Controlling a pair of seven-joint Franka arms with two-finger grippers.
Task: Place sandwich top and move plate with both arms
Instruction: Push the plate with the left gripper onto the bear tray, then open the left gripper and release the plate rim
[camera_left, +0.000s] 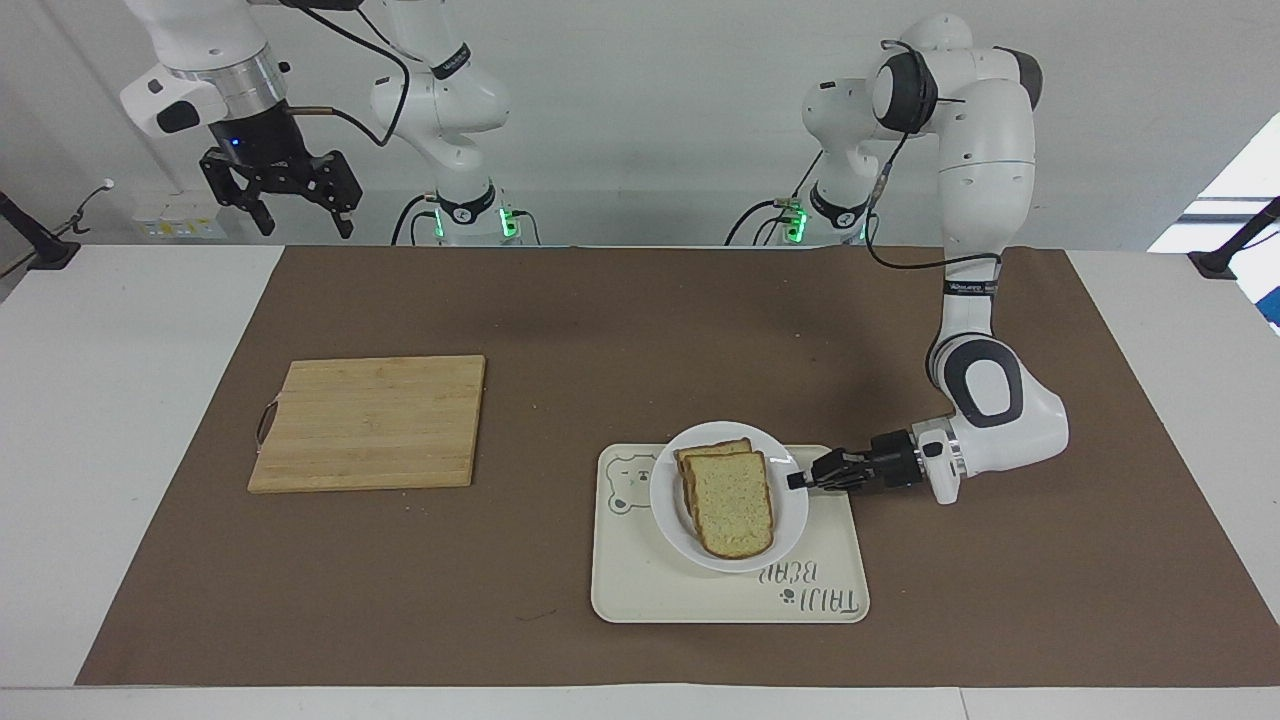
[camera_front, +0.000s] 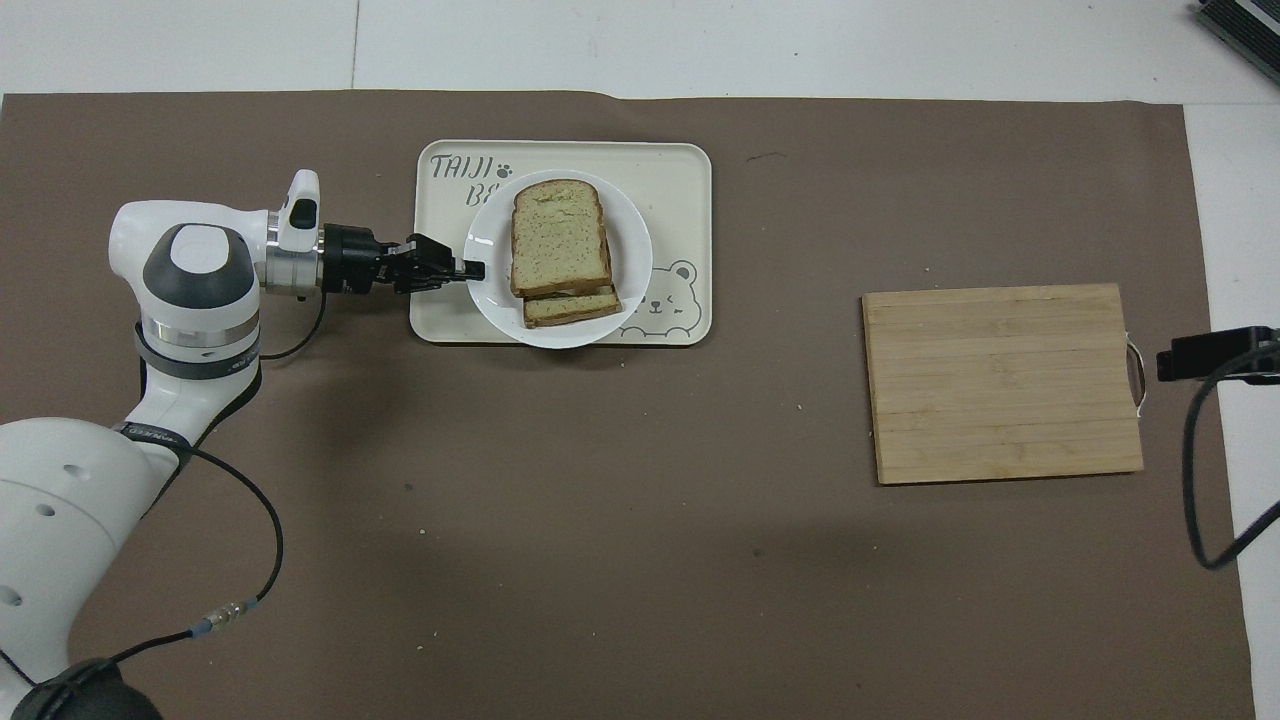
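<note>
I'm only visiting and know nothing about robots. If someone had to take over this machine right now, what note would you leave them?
Left hand: low at the rim of the plate, shut on it from the left arm's end of the table.
Right hand: open, raised over the table edge at the right arm's end, waiting.
Sandwich top: already lying on the lower slice, on the plate.
Plate: over the bear tray; whether it rests there or is lifted is unclear.
Cutting board: bare, toward the right arm's end.
Done: sandwich closed.
Left: settle the plate on the tray and let go.
</note>
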